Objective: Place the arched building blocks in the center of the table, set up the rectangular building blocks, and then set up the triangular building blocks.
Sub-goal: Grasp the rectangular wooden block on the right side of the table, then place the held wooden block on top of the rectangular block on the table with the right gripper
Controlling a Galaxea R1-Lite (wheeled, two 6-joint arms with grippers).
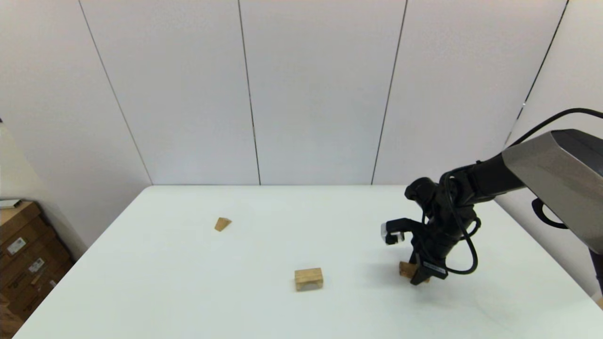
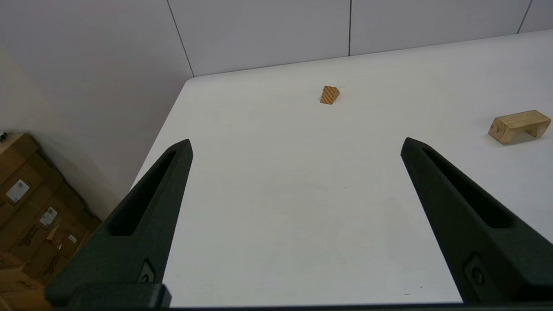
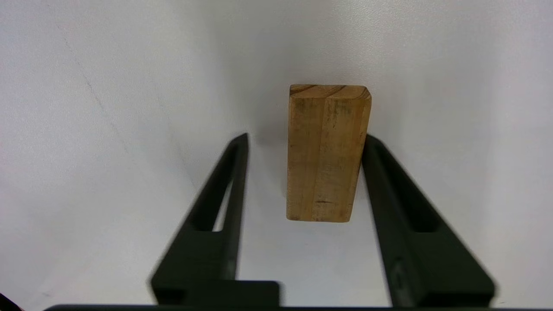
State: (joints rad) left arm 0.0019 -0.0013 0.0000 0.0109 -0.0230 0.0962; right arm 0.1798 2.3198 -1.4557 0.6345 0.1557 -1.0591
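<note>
The arched block (image 1: 308, 278) (image 2: 518, 125) stands on its two legs near the middle of the white table (image 1: 188, 282). Over at the right lies the rectangular block (image 1: 406, 269) (image 3: 328, 151), flat on the table, and my right gripper (image 1: 421, 278) (image 3: 306, 137) is lowered around it. That gripper is open: one finger (image 3: 389, 194) touches the block's side while the other (image 3: 224, 185) stands off with a gap. The triangular block (image 1: 222, 224) (image 2: 329, 95) sits alone at the far left. My left gripper (image 2: 296, 141) hovers open above the table's left part, holding nothing.
Cardboard boxes (image 1: 23, 254) (image 2: 26, 207) are stacked on the floor off the table's left edge. A white panelled wall runs behind the table's far edge. Bare tabletop lies between the three blocks.
</note>
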